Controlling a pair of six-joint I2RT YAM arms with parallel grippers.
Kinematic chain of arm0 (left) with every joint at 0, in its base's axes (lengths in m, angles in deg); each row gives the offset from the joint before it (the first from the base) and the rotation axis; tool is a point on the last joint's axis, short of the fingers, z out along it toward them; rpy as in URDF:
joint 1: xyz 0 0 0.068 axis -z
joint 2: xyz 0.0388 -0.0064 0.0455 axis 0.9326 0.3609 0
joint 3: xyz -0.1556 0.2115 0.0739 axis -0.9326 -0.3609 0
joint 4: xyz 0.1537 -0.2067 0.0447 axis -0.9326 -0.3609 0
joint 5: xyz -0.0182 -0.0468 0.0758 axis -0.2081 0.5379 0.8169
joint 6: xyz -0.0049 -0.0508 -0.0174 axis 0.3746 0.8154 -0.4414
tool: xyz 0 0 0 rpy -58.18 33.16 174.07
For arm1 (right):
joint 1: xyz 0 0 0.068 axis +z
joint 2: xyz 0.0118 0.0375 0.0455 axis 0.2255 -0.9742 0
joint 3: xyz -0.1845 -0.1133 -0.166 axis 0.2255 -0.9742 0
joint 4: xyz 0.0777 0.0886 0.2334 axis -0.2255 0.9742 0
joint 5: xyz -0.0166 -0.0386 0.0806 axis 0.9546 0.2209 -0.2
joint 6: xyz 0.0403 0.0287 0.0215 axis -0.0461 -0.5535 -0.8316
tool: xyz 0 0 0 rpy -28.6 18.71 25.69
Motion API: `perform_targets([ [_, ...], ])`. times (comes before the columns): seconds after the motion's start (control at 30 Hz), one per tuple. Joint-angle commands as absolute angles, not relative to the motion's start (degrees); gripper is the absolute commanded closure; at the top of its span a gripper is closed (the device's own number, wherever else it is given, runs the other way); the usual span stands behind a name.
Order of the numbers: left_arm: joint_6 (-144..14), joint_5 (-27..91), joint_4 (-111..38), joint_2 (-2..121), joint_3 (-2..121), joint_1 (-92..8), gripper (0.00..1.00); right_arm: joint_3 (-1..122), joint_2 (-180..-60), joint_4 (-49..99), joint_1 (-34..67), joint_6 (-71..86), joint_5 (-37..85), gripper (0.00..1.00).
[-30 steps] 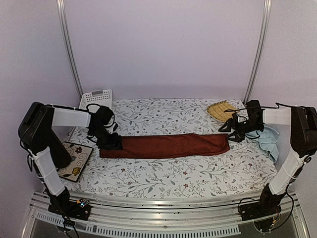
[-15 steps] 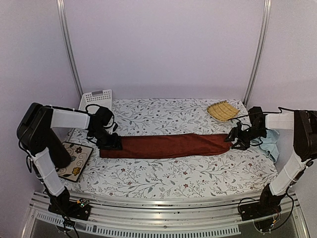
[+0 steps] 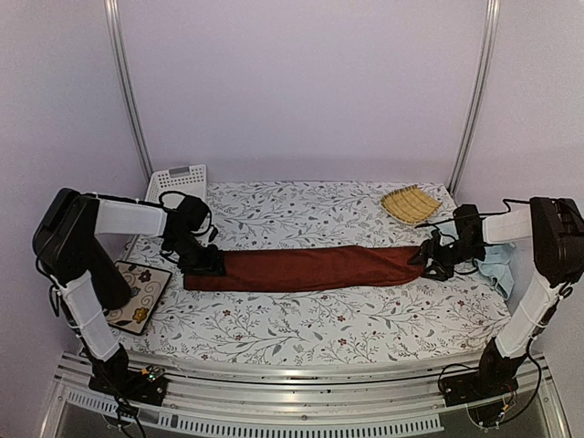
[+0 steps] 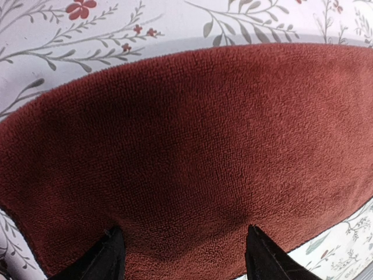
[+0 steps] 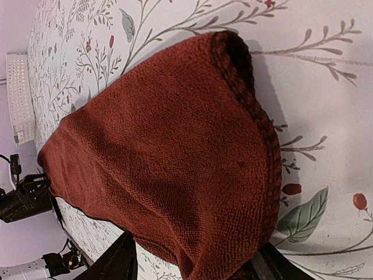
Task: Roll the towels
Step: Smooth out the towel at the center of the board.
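The rust-red towel lies folded in a long strip across the middle of the flowered cloth. My left gripper sits low over its left end. In the left wrist view the red towel fills the frame, and my left gripper is open with both fingertips resting on the pile. My right gripper is at the strip's right end. It is open, its fingers straddling the towel's hemmed end. The pale blue towel lies crumpled at the right edge, behind the right arm.
A yellow woven mat lies at the back right. A white perforated basket stands at the back left. A patterned square tile lies at the front left, on the flowered cloth.
My right gripper has come down from beside the yellow mat to the towel's right end, its jaws narrowing a little. The left gripper and the towel have not moved.
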State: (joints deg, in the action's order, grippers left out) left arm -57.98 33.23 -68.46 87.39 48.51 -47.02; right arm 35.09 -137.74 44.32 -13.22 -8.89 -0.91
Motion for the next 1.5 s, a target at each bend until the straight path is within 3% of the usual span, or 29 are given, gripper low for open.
perform_targets([
  [0.0,-58.6,32.0,-69.7,90.1,49.1,-45.9,0.29,35.0,-141.4,42.0,-13.3,-9.4,-2.2,0.38],
  [0.17,-58.4,31.9,-69.3,90.3,48.6,-45.9,0.29,35.4,-140.5,43.1,-13.3,-7.7,-1.5,0.46],
  [0.33,-58.3,31.4,-68.9,90.8,48.5,-45.9,0.29,36.4,-139.9,44.0,-13.3,-6.0,-5.5,0.62],
  [0.43,-58.5,31.6,-68.9,90.8,48.6,-45.8,0.29,37.4,-138.6,45.2,-13.3,-4.8,-7.7,0.73],
  [0.53,-58.6,31.6,-68.9,91.0,48.6,-45.9,0.29,39.6,-137.9,47.3,-13.2,-3.8,-7.8,0.92],
  [0.6,-58.5,31.4,-68.8,91.1,48.5,-45.9,0.29,41.1,-137.9,48.2,-13.3,-3.5,-7.6,0.96],
  [0.83,-58.6,32.2,-69.3,91.1,48.4,-45.8,0.29,51.1,-141.2,59.3,-13.0,-1.8,-2.5,0.96],
  [1.03,-58.6,33.6,-69.7,91.1,48.1,-45.9,0.28,58.1,-143.3,69.8,-10.4,1.2,10.3,0.95],
  [1.2,-58.5,33.3,-69.3,91.1,47.8,-45.9,0.28,55.5,-143.6,70.6,-9.8,2.2,13.9,0.88],
  [1.47,-59.4,35.4,-70.2,91.2,47.9,-45.8,0.28,52.0,-143.5,69.1,-7.9,2.2,6.6,0.72],
])
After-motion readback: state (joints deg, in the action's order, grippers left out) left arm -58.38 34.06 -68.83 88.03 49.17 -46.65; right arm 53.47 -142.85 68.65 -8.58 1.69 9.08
